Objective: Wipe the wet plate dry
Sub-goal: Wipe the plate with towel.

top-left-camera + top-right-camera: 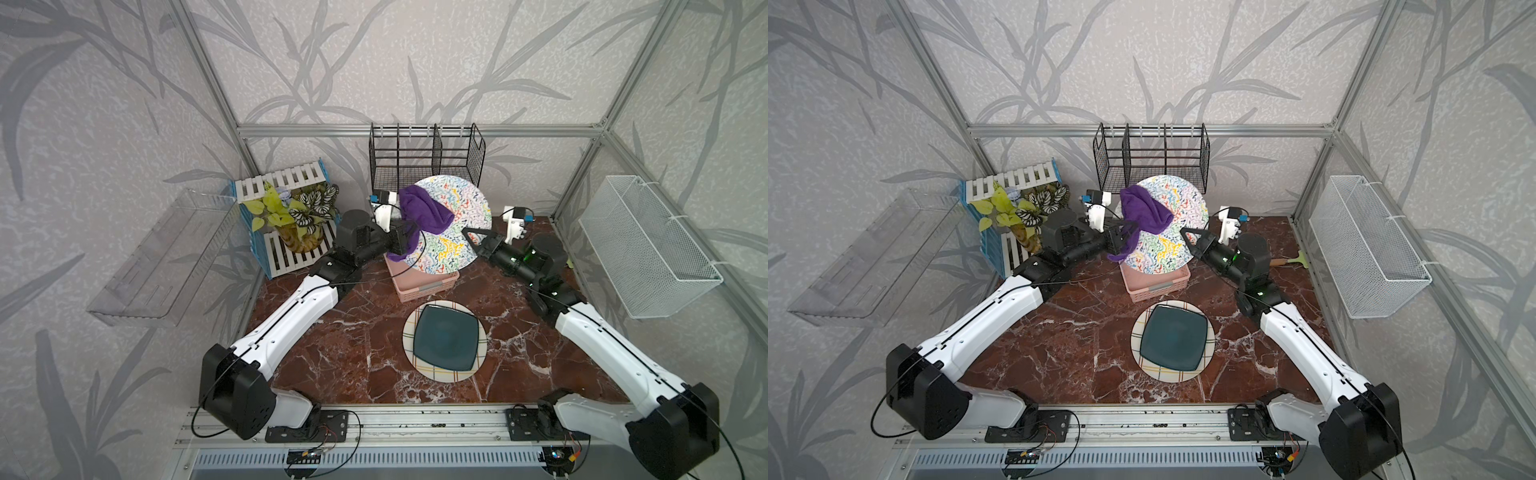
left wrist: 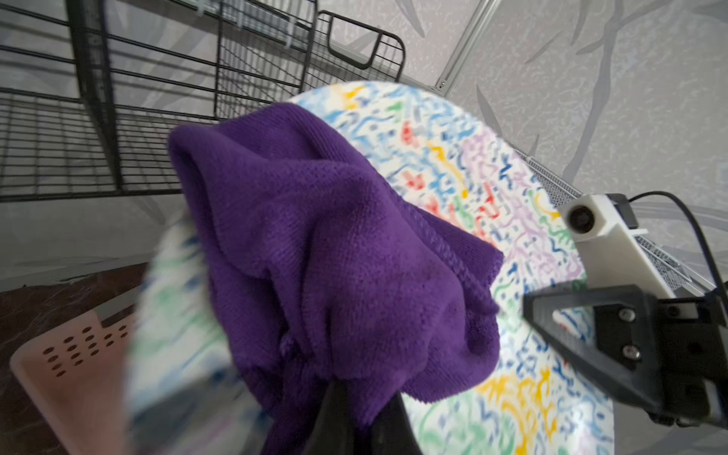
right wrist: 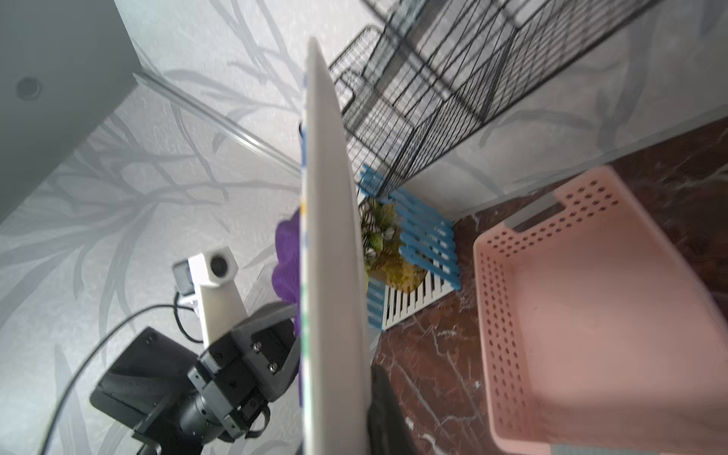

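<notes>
While pinching the rim of the patterned plate (image 1: 446,249) between the fingers of the right gripper (image 1: 468,232), holds it tilted on edge just above the pink basket (image 1: 424,287). Clamps a bunch of purple cloth (image 1: 422,210) between the closed fingers of the left gripper (image 1: 410,236), draping the rest beyond the fingertips across the plate's face.

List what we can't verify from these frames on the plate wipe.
Wetness on the patterned plate: left wrist view blurred, top views too small, purple cloth covers part.
Fingertips of the left gripper: buried in the cloth.
Wooden-handled tool: mostly behind the right arm in a top view.
Checked round plate: centre under the dark square plate.
</notes>
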Controlling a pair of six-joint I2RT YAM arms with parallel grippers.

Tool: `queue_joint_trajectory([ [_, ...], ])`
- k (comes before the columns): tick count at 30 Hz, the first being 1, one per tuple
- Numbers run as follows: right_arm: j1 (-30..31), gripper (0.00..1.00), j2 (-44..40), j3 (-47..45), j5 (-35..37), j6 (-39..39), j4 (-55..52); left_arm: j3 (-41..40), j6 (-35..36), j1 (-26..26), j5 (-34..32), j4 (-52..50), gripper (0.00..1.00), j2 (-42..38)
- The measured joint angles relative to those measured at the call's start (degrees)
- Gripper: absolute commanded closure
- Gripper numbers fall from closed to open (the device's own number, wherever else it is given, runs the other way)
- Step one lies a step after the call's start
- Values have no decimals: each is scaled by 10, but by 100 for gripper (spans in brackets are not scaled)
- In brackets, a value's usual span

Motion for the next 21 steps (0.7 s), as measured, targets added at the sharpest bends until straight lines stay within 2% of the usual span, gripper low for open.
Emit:
queue_joint_trajectory([
  [4,-82,100,-28,-21,-11,81,95,-62,-108,89,52,72,100,-43],
  [7,-92,100,-33,-21,-23,143,195,-77,-189,114,93,146,100,-50],
  [13,-54,100,-19,-19,-46,215,326,-75,-351,100,168,336,100,-41],
  [17,-2,100,18,-12,-58,222,355,-50,-453,82,178,455,100,-16],
  [21,53,100,71,-6,-62,236,390,-31,-544,63,156,541,100,-2],
])
